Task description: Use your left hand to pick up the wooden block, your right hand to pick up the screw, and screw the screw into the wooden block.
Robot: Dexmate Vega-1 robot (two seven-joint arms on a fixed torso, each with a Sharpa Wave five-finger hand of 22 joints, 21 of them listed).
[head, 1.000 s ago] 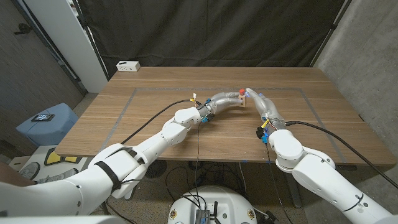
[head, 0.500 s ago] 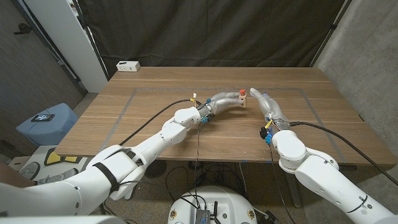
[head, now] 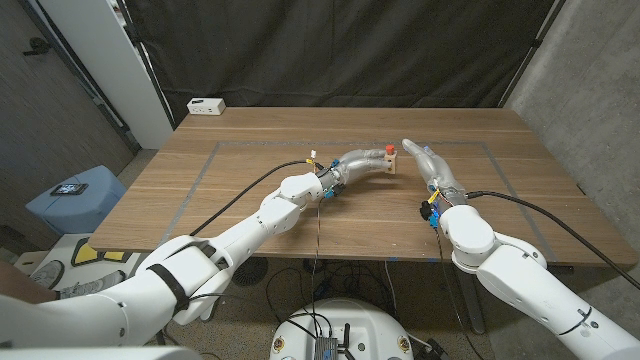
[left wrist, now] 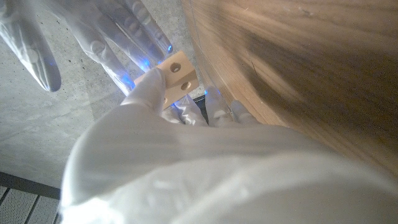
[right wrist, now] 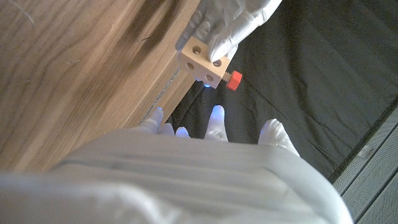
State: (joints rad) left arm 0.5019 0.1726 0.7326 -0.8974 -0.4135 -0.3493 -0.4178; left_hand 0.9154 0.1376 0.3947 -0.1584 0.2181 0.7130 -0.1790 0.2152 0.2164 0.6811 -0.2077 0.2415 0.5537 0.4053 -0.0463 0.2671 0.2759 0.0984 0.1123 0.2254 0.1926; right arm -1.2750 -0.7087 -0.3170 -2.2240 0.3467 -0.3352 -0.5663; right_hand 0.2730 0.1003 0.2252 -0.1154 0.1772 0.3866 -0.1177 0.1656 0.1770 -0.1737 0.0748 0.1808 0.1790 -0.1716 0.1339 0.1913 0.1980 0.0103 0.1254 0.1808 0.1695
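Your wooden table [head: 250,200] carries both arms out toward its far middle, where the work is. Your left hand [head: 360,161] reaches in from the left and grips the wooden block [head: 392,161] at its fingertips, holding it up off the tabletop with its drilled faces turned outward, so the holes stay reachable from the other side. In the right wrist view you can see the thumb and fingertips pinching the block [right wrist: 203,62] by its sides, leaving two faces bare. Your right hand [head: 425,165] sits just beside the block, fingers spread and holding nothing; from its wrist camera the fingertips point toward the block without touching it. The screw [right wrist: 234,79], red-headed, already sticks out of one face of the block, so it looks seated in a hole rather than waiting on the table. How deep it is threaded you cannot tell from here.
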